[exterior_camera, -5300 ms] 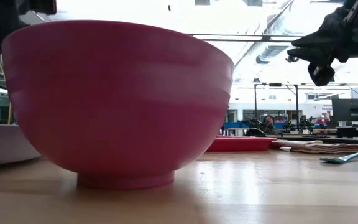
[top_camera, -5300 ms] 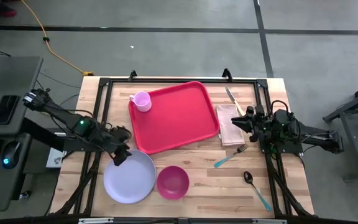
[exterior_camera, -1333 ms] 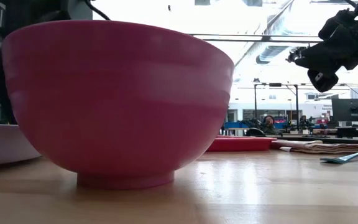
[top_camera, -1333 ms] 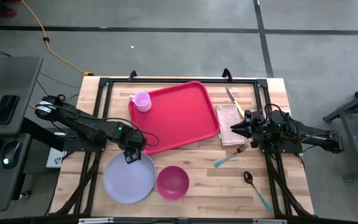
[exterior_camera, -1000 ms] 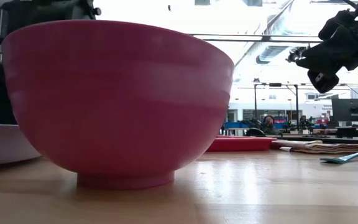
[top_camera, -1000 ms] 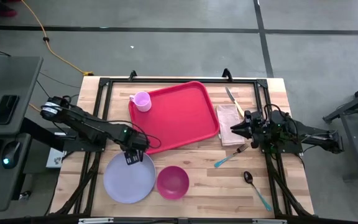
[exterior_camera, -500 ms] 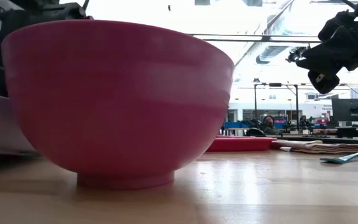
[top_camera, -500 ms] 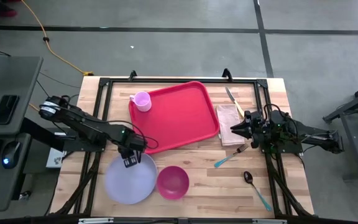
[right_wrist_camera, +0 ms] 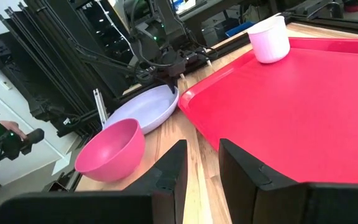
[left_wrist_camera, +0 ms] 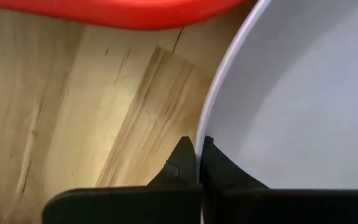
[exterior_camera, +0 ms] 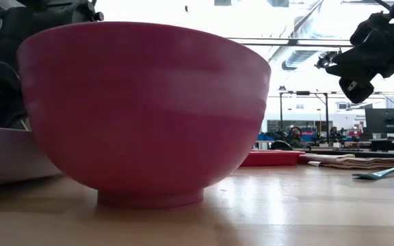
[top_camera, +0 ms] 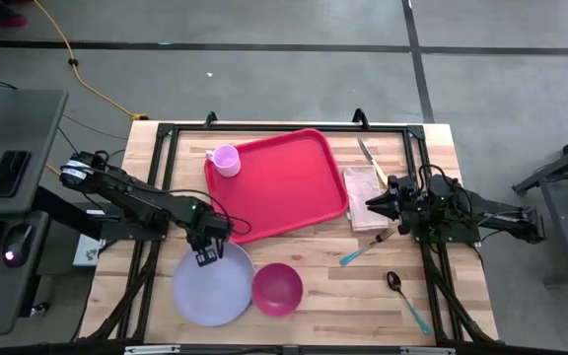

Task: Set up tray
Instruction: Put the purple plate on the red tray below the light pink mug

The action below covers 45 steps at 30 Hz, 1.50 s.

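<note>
The red tray [top_camera: 276, 183] lies at the table's far middle, a pale pink cup [top_camera: 225, 160] standing in its far left corner. Near it, a lavender plate [top_camera: 213, 286] lies on the wood with a pink bowl [top_camera: 277, 288] at its right edge. My left gripper [top_camera: 206, 258] is shut on the plate's far rim, just off the tray's near left corner. My right gripper [top_camera: 371, 200] hovers open over a folded napkin [top_camera: 366, 197] to the right of the tray, nothing between its fingers [right_wrist_camera: 173, 168]. My left gripper pinches the plate's far rim [left_wrist_camera: 209, 118] between its two fingers, one fingertip [left_wrist_camera: 211, 152] inside the plate and the other outside over the wood. The fingers come down from above. The plate's near part rests on the table; its right edge meets the bowl.
Right of the tray lie a knife [top_camera: 368, 156] by the napkin, a teal-handled fork [top_camera: 365, 247] and a spoon [top_camera: 404, 299] nearer the front. Black frame rails [top_camera: 166, 177] run along the table's sides. Bare wood shows between the bowl and the fork.
My left gripper has come down onto the plate's far rim and shut on it. The plate has slid a little toward the table's right edge, and the bowl beside it has shifted right with it.
</note>
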Tool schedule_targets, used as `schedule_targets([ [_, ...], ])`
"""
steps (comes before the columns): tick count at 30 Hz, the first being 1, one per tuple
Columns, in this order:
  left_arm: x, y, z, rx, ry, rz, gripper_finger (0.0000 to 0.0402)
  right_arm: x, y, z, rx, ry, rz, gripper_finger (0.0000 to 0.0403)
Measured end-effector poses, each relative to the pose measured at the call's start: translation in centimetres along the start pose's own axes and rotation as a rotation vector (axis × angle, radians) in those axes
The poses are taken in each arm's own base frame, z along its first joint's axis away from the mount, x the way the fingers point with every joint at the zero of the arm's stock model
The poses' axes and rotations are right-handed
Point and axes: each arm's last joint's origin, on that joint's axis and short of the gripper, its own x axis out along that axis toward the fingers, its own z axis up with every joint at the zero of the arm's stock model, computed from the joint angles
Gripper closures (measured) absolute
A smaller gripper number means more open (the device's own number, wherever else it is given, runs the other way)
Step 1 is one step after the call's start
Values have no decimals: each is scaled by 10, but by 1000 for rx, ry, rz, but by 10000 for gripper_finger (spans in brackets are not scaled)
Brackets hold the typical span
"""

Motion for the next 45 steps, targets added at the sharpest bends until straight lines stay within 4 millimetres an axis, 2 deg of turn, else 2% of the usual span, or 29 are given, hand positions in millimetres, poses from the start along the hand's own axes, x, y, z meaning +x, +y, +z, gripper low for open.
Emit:
schedule_targets([
  [7,-11,8,-13,-36,29,28,388,0,0,0,8,0,-1,332],
  [12,-26,14,-25,-83,31,16,388,0,0,0,8,0,-1,332],
  [29,-111,19,-51,-152,22,11,388,0,0,0,8,0,-1,332],
  [35,-144,17,-55,-225,-73,18,388,0,0,0,-4,0,-1,332],
  [40,-175,15,-55,-303,-219,5,388,0,0,0,-11,0,0,332],
  [45,-198,14,-54,-475,-382,-28,388,0,0,0,-19,0,0,332],
])
